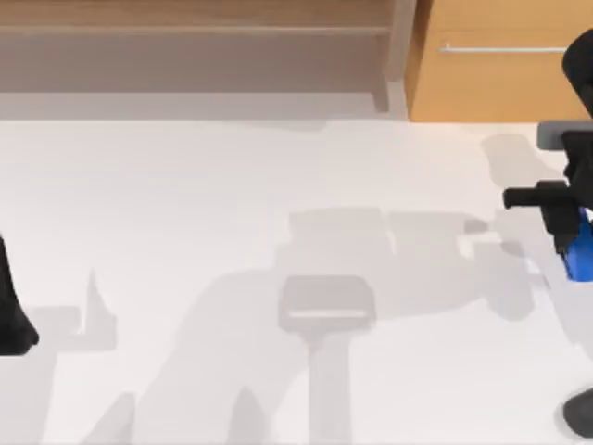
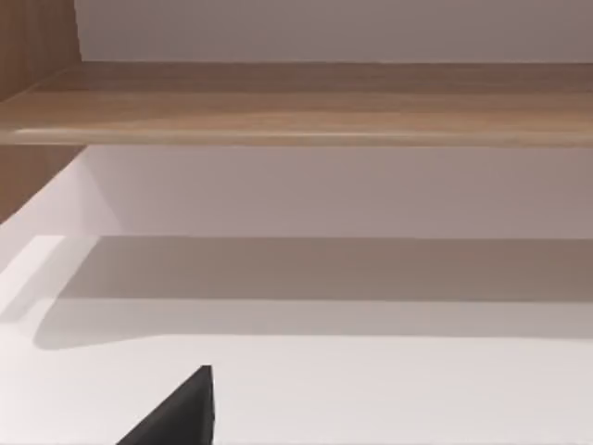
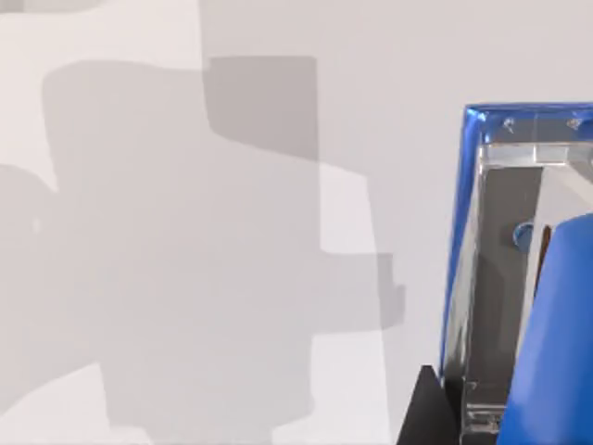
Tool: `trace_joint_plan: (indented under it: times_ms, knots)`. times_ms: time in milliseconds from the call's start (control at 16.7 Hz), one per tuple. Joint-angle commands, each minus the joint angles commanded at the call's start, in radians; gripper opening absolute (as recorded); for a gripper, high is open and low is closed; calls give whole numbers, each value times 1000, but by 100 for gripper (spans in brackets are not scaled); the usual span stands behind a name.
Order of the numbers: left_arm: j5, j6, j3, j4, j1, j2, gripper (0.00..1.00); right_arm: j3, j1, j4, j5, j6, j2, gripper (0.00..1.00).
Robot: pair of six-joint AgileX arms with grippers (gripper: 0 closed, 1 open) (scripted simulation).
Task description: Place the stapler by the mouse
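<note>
The stapler (image 3: 519,278), closest in the right wrist view, is seen at the table's (image 1: 278,185) right edge, pinched in the right gripper's (image 1: 567,243) jaws. Bright blue with a shiny metal channel, it is judged rigid, light and slick; its narrow sides are best gripped. The mouse (image 1: 579,413) lies nearby; the left arm (image 1: 14,315) is parked left.
</note>
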Motion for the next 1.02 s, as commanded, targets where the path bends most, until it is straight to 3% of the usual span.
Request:
trace_joint_plan:
  times_ms: [1020]
  knots:
    - [0,0,0,0,0,0,100,-4,-22,21,36,-26,-3,0]
